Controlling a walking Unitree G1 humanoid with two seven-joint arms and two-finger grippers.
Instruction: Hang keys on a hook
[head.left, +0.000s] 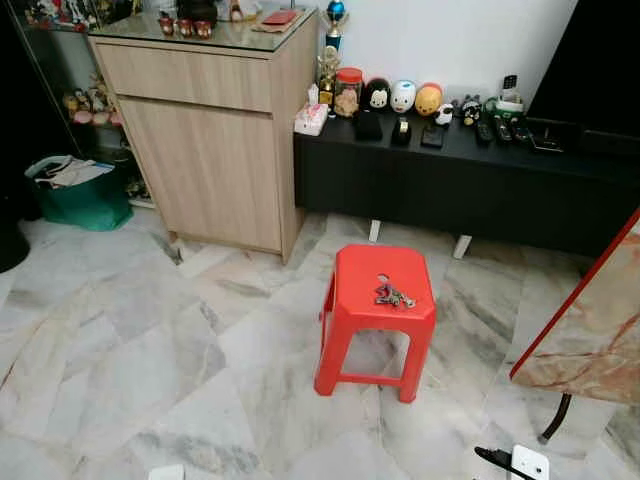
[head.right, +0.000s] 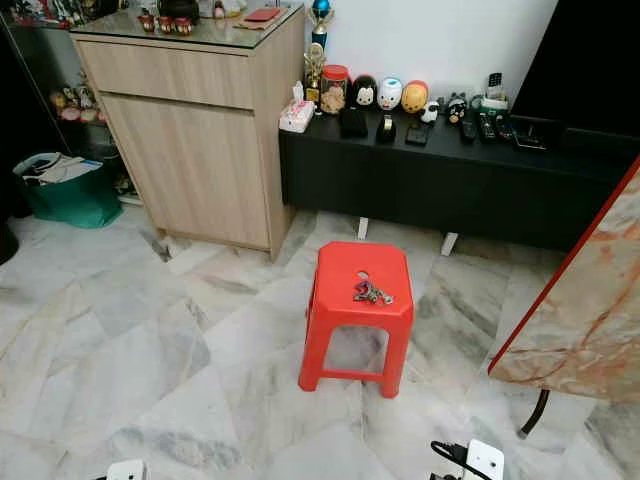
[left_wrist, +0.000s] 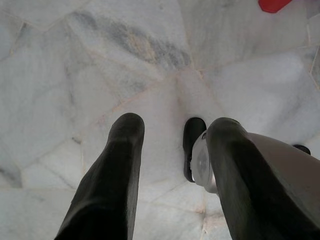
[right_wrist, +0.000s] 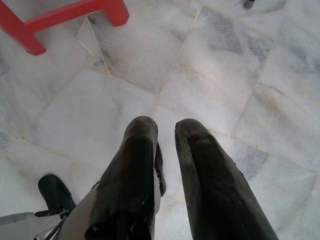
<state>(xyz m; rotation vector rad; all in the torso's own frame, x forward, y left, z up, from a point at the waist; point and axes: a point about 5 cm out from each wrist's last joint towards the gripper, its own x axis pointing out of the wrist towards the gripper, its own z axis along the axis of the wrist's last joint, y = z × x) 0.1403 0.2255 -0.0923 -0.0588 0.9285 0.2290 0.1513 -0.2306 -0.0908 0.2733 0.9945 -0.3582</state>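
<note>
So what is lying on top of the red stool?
A bunch of keys lies on the red stool seat, beside a small hole in it. Nothing covers them.

Both arms are hanging low at the robot's sides, hands pointing down at the floor. The left hand (left_wrist: 175, 150) is holding its two black fingers (left_wrist: 112, 185) well apart, gripping nothing. The right hand (right_wrist: 167, 132) is keeping its fingers (right_wrist: 137, 160) closer, with a narrow gap between the tips, and it is empty too.
</note>
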